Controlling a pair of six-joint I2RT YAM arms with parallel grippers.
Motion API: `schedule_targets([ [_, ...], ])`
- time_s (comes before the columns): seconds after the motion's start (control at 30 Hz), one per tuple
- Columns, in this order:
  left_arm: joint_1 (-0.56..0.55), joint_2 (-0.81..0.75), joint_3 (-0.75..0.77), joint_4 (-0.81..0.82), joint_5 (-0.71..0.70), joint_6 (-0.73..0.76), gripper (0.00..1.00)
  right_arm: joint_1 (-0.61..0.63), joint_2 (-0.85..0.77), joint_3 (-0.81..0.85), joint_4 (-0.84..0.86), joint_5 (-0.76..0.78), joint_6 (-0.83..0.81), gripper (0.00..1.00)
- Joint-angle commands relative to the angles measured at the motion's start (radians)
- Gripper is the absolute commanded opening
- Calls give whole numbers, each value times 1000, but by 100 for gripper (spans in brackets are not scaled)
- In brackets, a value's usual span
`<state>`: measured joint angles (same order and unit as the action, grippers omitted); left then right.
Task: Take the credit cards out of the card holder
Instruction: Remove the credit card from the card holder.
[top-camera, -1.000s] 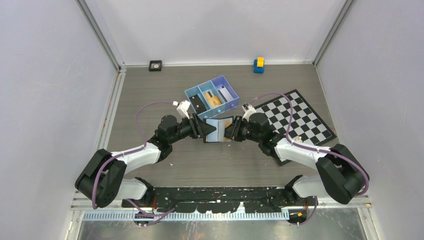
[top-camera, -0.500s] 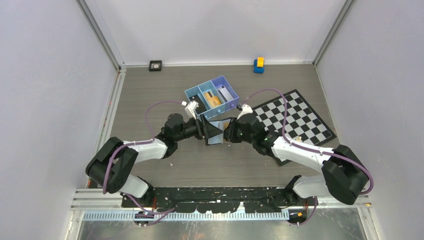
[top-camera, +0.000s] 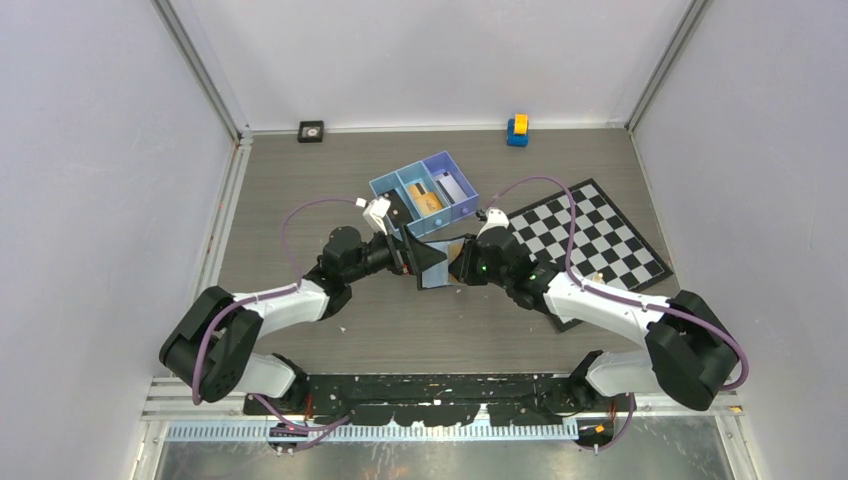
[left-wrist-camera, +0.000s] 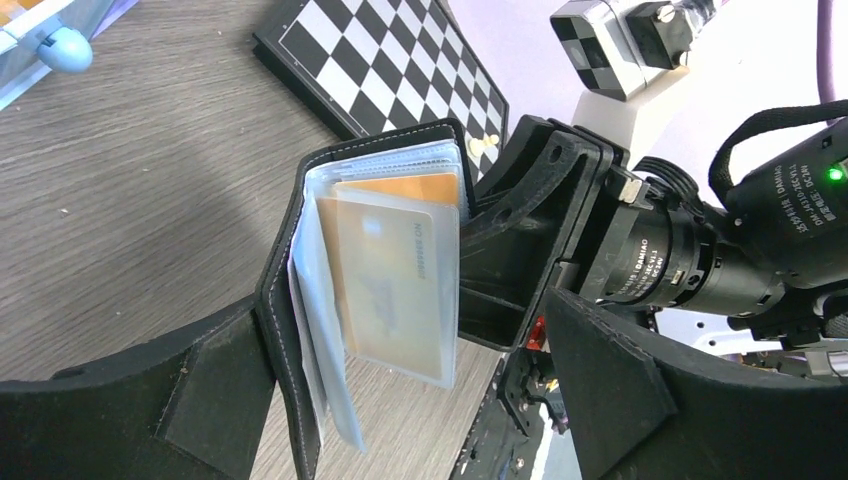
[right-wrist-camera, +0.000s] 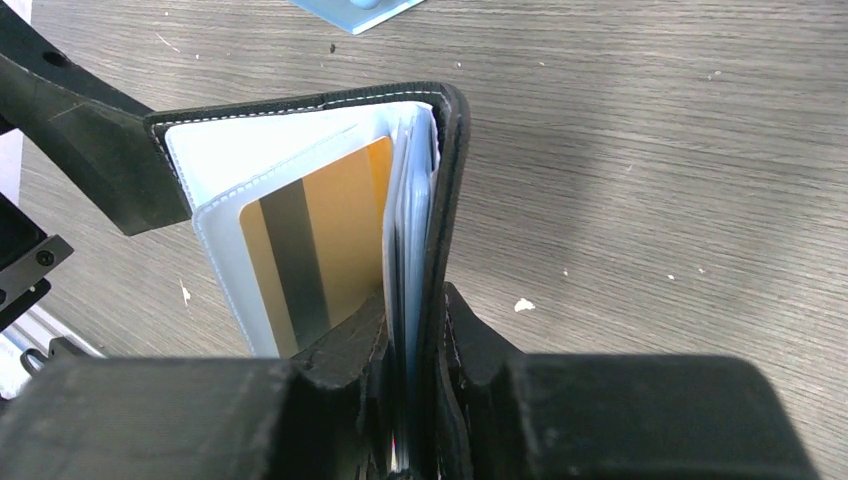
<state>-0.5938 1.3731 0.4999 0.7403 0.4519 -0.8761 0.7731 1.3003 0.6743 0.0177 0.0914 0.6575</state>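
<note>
The black card holder (top-camera: 437, 262) is held open above the table between my two grippers. My right gripper (top-camera: 462, 262) is shut on one cover and a stack of clear sleeves, as the right wrist view shows (right-wrist-camera: 413, 305). An orange-gold credit card (right-wrist-camera: 320, 240) with a dark stripe sits in a clear sleeve. In the left wrist view the same card (left-wrist-camera: 400, 270) shows inside the card holder (left-wrist-camera: 285, 300). My left gripper (left-wrist-camera: 420, 400) is open; its left finger lies against the outside of the other cover, and its right finger stands well apart. It also shows in the top view (top-camera: 418, 258).
A blue three-compartment tray (top-camera: 425, 195) with small items stands just behind the grippers. A black-and-white chequered board (top-camera: 590, 235) lies at the right, under the right arm. A yellow-and-blue toy (top-camera: 517, 129) and a small black square (top-camera: 311, 131) sit at the back wall.
Both grippers and the card holder have shifted slightly. The left arm's elbow has moved and the card holder looks narrower from above.
</note>
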Motion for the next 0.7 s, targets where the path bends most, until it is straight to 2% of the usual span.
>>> schedule_targets([
  [0.0, -4, -5, 6, 6, -31, 44, 100, 2, -44, 34, 52, -7, -9, 0],
  [0.17, -6, 9, 35, -91, -59, 78, 100, 3, -56, 31, 55, -16, -9, 0],
  [0.53, -15, 41, 60, -117, -58, 69, 99, 2, 41, 103, -33, -9, -1, 1],
  [0.67, -14, 38, 64, -131, -63, 81, 83, 3, 11, 82, -23, -13, 0, 1],
])
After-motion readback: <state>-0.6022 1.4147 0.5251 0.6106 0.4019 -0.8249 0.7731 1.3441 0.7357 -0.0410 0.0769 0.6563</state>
